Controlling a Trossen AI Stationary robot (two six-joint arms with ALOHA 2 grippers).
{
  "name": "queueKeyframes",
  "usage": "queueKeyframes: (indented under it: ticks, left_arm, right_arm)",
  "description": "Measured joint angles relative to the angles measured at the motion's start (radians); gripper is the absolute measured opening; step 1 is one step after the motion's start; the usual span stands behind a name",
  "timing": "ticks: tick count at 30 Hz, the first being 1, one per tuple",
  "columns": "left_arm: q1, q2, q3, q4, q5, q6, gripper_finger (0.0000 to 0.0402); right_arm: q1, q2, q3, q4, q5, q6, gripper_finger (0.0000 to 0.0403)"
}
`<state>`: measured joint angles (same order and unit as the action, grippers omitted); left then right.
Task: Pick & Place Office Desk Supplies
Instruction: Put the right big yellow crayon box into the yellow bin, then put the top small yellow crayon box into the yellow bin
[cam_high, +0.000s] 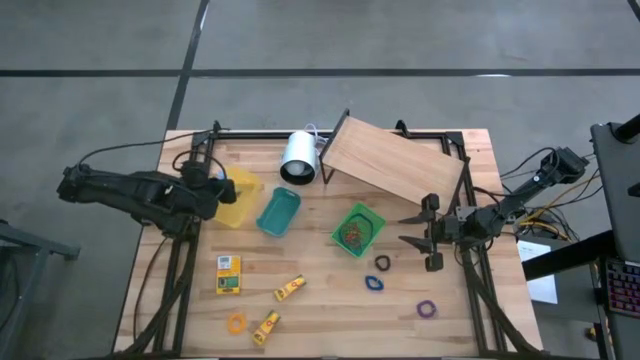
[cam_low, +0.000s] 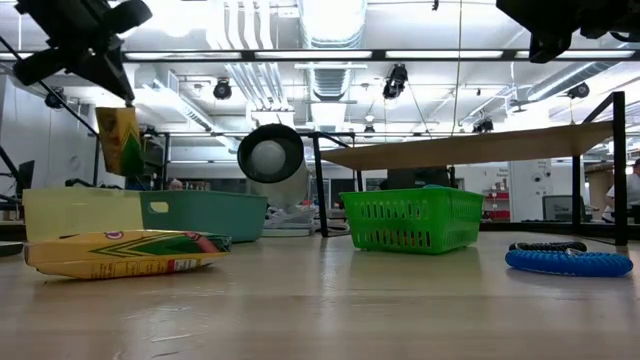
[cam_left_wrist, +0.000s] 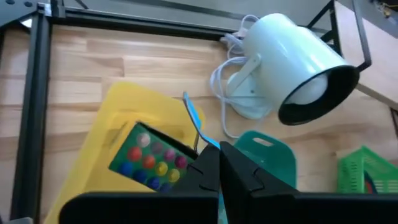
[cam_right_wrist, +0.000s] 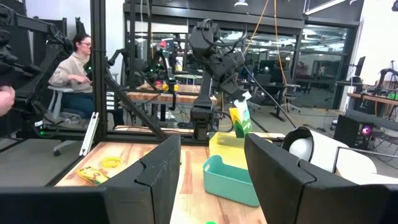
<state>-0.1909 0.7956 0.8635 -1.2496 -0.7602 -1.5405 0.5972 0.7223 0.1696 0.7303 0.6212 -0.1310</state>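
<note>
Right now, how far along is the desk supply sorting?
Done: bands lie in the green basket. In hand: the left claw, shut on a yellow-and-green packet, hangs over the yellow bin. Left: the yellow box, two tubes, and loose bands. The right claw waits open.

Left gripper (cam_high: 218, 181) holds a packet (cam_low: 119, 140) above the bin (cam_high: 240, 205).

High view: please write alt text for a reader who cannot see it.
The left gripper holds a small packet over a yellow bin at the wooden table's back left. The right gripper hangs open beside a green basket, with a teal bin, yellow supplies and rubber bands scattered in front.
</note>
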Motion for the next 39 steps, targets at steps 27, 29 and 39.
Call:
queueKeyframes:
  ticks: [27, 29, 39]
  left_arm:
    - [0.011, 0.000, -0.197, 0.025, -0.011, -0.080, 0.0047]
    - [0.011, 0.000, -0.197, 0.028, -0.010, -0.080, 0.0058]
    - [0.011, 0.000, -0.197, 0.078, -0.008, -0.027, 0.0099]
  right_arm:
    - [0.000, 0.000, 0.000, 0.000, 0.000, 0.000, 0.0178]
    - [0.000, 0.000, 0.000, 0.000, 0.000, 0.000, 0.0178]
    - [0.000, 0.000, 0.000, 0.000, 0.000, 0.000, 0.0178]
